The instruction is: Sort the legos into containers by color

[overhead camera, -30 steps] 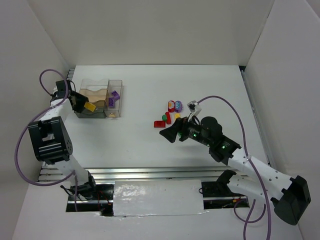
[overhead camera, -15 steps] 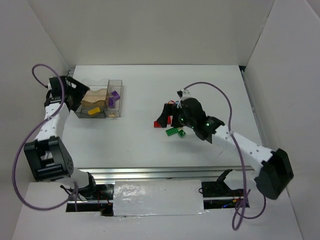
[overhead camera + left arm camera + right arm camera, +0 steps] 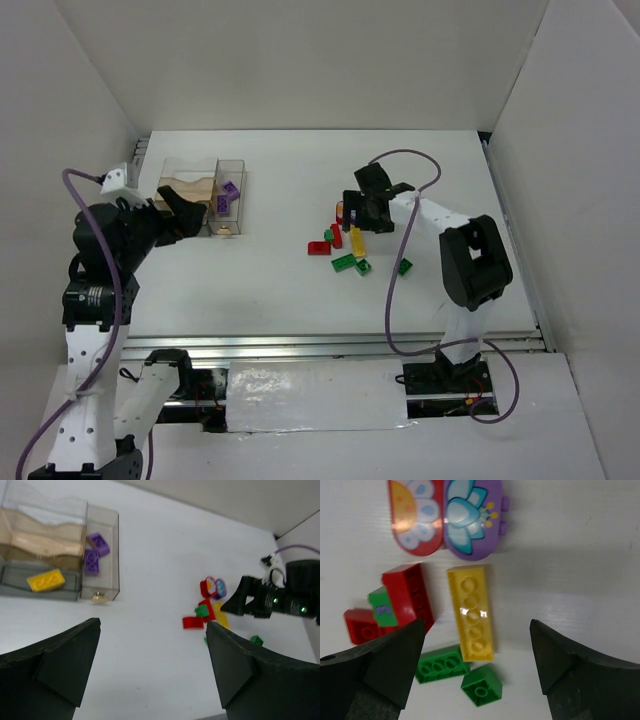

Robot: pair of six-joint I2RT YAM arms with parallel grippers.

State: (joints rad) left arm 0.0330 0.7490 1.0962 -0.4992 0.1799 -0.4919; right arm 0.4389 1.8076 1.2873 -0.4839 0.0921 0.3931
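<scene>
Black and blunt, the right gripper (image 3: 476,626) is hanging with its two fingers spread wide and nothing between them, straddling a long yellow studded plastic brick (image 3: 471,612) that is lying flat on the matte white table (image 3: 580,570). That brick is looking light, rigid and glossy, so probably slippery; I'm judging the best hold to be across its smooth long side walls, mid-length. Crowding it are two small green bricks (image 3: 441,664) just beside one end, a red brick (image 3: 412,597) alongside, and beyond the other end a rounded red printed piece (image 3: 415,515) and a rounded purple flower-printed piece (image 3: 472,522). Well apart on the left, the left gripper (image 3: 152,625) is gaping empty too, facing the clear partitioned plastic box (image 3: 102,550), which is holding a short yellow brick (image 3: 46,580) and purple bricks (image 3: 92,555) in separate compartments.
</scene>
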